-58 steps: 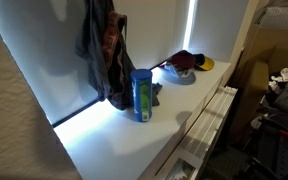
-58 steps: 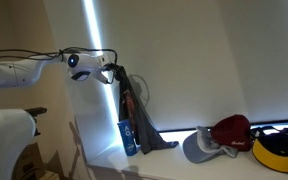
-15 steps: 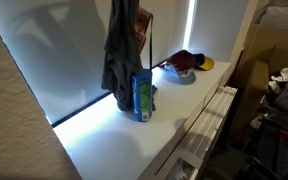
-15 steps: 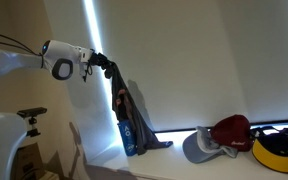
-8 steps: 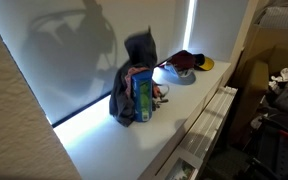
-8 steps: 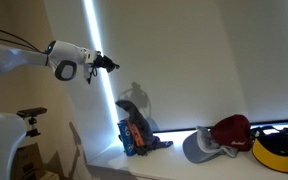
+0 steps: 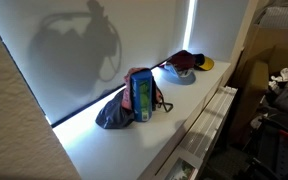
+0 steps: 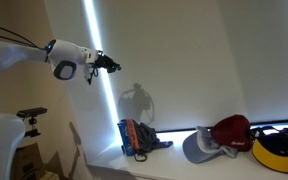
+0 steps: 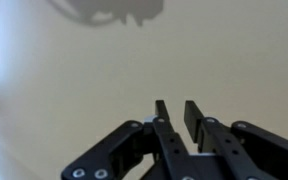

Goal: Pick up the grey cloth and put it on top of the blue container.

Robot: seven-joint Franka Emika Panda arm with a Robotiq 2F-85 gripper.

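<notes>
Grey floppy cloth with reddish edging (image 7: 116, 110) sits well below the fingers (image 9: 161, 115), slumped against the tall slim blue canister with the green-yellow label (image 7: 142, 97). It's touching the canister, but most of the heap is down by the base, and I can't tell if any fold covers the lid. The Robotiq gripper (image 8: 112, 63) hangs high above, fingers narrow with nothing between them. I'd say the placement isn't convincingly done and probably needs a regrasp.
</notes>
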